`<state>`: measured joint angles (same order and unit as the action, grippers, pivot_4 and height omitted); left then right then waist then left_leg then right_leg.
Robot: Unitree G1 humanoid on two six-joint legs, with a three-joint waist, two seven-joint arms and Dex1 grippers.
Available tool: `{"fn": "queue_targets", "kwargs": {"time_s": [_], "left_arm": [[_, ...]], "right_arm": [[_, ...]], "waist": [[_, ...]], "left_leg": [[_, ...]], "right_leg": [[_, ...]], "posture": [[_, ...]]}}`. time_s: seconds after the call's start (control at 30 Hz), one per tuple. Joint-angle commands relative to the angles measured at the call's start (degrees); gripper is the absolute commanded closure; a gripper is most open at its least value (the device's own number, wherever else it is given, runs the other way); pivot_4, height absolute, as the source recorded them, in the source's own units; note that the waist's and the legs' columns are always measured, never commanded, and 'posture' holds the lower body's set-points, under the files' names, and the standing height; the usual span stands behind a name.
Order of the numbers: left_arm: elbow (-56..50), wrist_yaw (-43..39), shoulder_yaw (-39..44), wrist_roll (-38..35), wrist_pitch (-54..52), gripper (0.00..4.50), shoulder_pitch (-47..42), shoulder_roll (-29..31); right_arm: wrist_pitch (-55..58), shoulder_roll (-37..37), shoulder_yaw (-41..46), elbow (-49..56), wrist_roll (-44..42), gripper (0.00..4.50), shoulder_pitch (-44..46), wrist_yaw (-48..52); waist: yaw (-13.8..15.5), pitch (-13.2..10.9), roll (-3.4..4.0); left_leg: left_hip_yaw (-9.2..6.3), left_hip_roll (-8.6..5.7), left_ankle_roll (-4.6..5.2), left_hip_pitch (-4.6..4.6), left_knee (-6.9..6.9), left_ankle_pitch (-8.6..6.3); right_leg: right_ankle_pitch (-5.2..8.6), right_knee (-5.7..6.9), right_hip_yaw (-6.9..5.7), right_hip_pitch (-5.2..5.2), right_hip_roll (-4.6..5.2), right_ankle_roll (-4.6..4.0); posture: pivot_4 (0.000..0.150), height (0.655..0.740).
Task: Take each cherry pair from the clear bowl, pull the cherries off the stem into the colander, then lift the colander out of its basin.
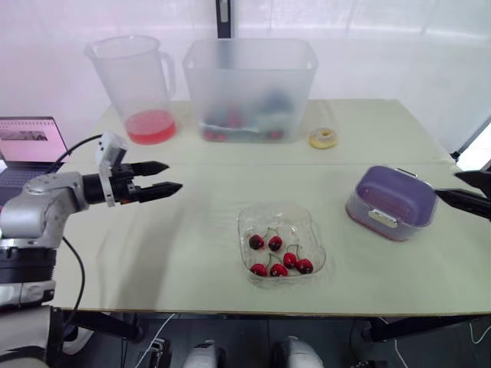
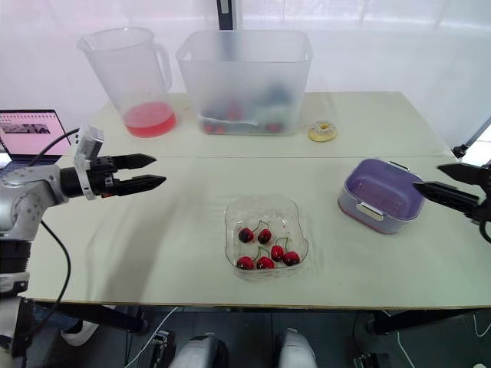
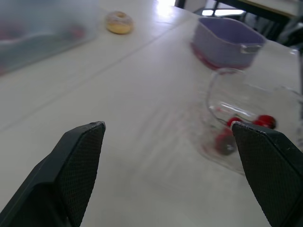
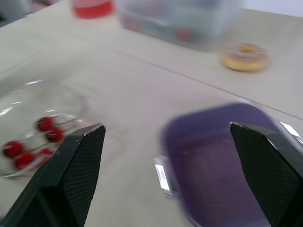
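Left gripper (image 1: 170, 176) – fingers (image 3: 78, 161) spread wide, nothing between them, hovering above the pale green tabletop (image 1: 192, 253). Right gripper (image 2: 427, 176) – fingers (image 4: 78, 165) also released and empty.

Off the left tips, toward the right arm and nearer the robot: clear rounded-square plastic bowl (image 1: 247, 220), well apart from those tips, roughly between the two grippers. Dark red stemmed cherries (image 1: 280, 259) all lie in it, clustered at the side nearest the robot.

Right tips point straight at the purple square plastic colander (image 1: 391, 192); the lower tip hovers well above the height of its rim. Colander is seated in its lilac-grey basin (image 2: 349, 205) and looks empty.

Further out, beyond both sets of fingers at the far table edge:
- translucent plastic jug with red liquid at the bottom (image 1: 134, 84), beyond the left fingers
- big frosted plastic tub (image 1: 249, 84) beside it
- small pale-iced yellow doughnut (image 1: 323, 138) just beside the tub

Open laptop (image 1: 31, 142) behind the left arm
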<state>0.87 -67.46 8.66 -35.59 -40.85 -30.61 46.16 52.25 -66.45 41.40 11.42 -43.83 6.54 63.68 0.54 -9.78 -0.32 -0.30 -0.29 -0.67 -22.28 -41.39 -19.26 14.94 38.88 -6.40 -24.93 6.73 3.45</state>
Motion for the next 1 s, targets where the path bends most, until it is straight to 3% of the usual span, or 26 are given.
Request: {"fn": "queue_targets", "kwargs": {"time_s": [0.03,0.27,0.4,0.53,0.77,0.93,1.0], "left_arm": [[-7.3,2.3,1.9,-4.9,-4.5,0.00,2.1,-0.7],[-16.5,4.9,2.1,-9.9,-9.0,0.00,4.1,-0.4],[-18.7,5.7,0.2,-7.1,-6.7,0.00,6.5,1.0],[-19.5,6.7,0.8,-8.2,-5.7,0.00,7.0,0.1],[-21.0,8.0,0.2,-6.7,-3.7,0.00,8.4,0.6],[-21.1,7.8,-0.9,-4.5,-1.2,0.00,9.3,0.8],[-20.6,8.2,-1.6,-3.5,-0.3,0.00,9.1,0.5]], "right_arm": [[1.9,0.8,-4.3,11.8,-3.4,0.02,1.7,-5.2],[10.5,2.9,-23.9,20.9,-9.8,0.02,19.3,-16.9],[28.1,5.9,-33.8,16.2,-14.6,0.02,34.0,-23.9],[35.8,12.8,-42.9,15.1,-12.5,0.02,43.1,-28.0],[38.8,20.0,-53.8,16.6,-6.8,0.02,45.4,-33.4],[32.7,18.9,-66.2,17.7,2.3,0.02,45.0,-35.1],[32.0,19.6,-67.0,16.4,3.9,0.02,44.4,-35.2]], "waist": [[0.2,0.0,-0.06],[0.2,-0.2,-0.17],[0.0,-0.2,-0.14],[0.1,-0.2,-0.15],[0.2,-0.2,-0.15],[0.0,-0.2,-0.14],[0.1,-0.2,-0.14]], "left_leg": [[-0.03,0.01,0.05,0.00,0.01,-0.03],[-0.11,-0.05,0.07,-0.02,0.02,-0.04],[-0.08,-0.04,-0.16,-0.01,0.14,0.09],[-0.10,-0.03,-0.05,-0.03,0.17,0.03],[-0.09,-0.10,-0.07,-0.11,0.19,0.04],[-0.05,-0.13,0.06,-0.11,0.19,-0.03],[-0.05,-0.13,0.11,-0.11,0.20,-0.06]], "right_leg": [[0.00,-0.02,-0.01,0.01,-0.02,0.00],[0.00,-0.14,-0.01,0.06,0.00,0.00],[-0.01,-0.33,-0.01,0.08,-0.01,-0.02],[-0.02,-0.39,-0.02,0.07,-0.04,-0.03],[-0.07,-0.56,-0.04,0.08,-0.03,0.06],[-0.10,-0.59,-0.03,0.07,-0.06,0.11],[-0.10,-0.60,-0.03,0.06,-0.08,0.11]], "posture": [[0.150,0.6886],[0.150,0.6886],[0.150,0.6886],[0.150,0.6886],[0.150,0.6886],[0.150,0.6886],[0.150,0.6886]]}}
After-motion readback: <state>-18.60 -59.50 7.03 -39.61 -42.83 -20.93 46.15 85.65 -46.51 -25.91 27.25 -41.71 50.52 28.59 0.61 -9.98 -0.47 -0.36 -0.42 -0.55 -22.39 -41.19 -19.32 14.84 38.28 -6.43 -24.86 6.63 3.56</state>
